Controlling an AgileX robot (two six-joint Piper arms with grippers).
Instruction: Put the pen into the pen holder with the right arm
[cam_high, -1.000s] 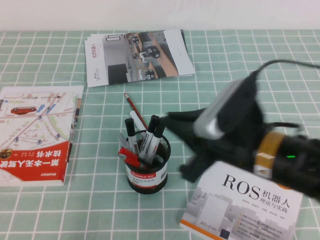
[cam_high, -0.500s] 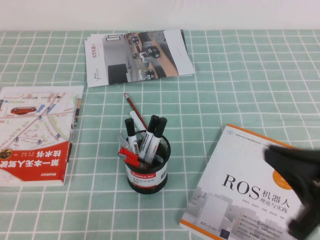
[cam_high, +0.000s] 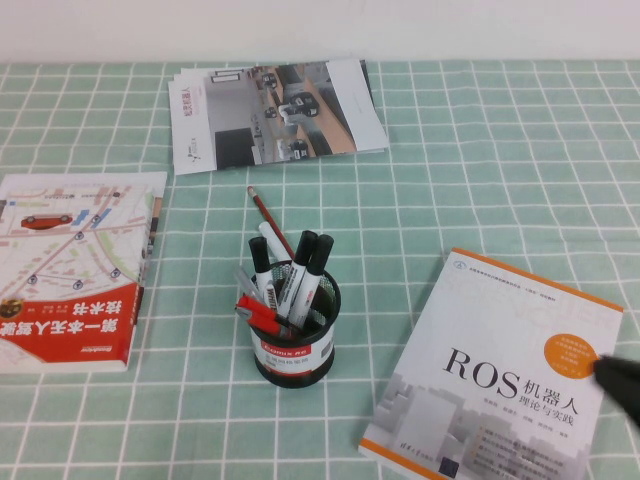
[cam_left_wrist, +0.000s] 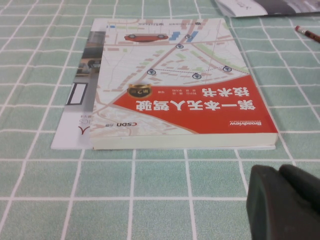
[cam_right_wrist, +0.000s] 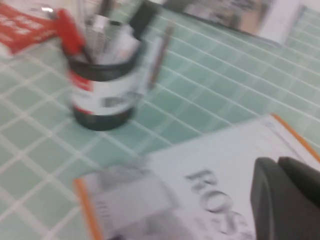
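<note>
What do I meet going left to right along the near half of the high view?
Red-and-white book → pen holder with the pen inside → ROS book → right pincer at the edge; left pincer shows only on its wrist view.

Table (cam_high: 480, 180) w/ green checked cloth: brochures (cam_high: 275, 112) near far edge, red map book (cam_high: 75, 265) at left edge, pen holder (cam_high: 295, 335) mid-table, ROS book (cam_high: 495, 385) near-right corner, red pencil (cam_high: 268, 215) behind holder.

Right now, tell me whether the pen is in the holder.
In: the pen leans inside the pen holder. Right gripper sits apart; left gripper parked.
</note>
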